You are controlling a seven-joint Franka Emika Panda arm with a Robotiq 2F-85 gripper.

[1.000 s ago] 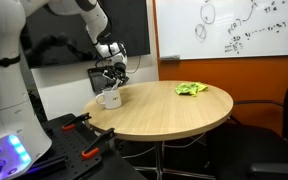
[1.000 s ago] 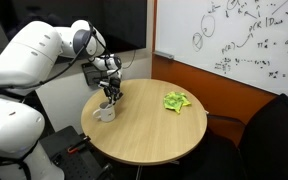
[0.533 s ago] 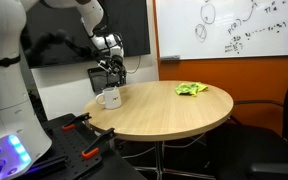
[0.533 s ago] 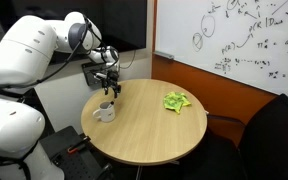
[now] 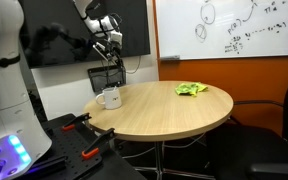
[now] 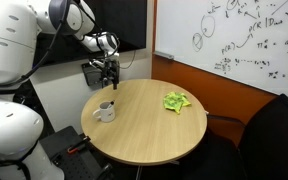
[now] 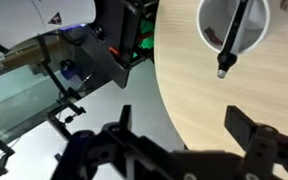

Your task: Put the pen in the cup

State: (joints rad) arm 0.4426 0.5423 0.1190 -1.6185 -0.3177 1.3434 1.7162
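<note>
The round table (image 5: 169, 118) shows bare wood across its near half in both exterior views. The cup (image 6: 104, 111) stands close to the table's edge on the arm's side. The pen (image 7: 230, 38) leans inside it, its end rising past the rim. A green cloth (image 6: 176, 101) lies well apart toward the far edge, with open tabletop between. The gripper (image 7: 181, 118) hangs above the cup, jaws spread wide, grasping and touching nothing.

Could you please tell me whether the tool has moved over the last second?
Yes. The tool has risen away from the cup, which stayed put; it was just above the rim and now hangs well clear.
</note>
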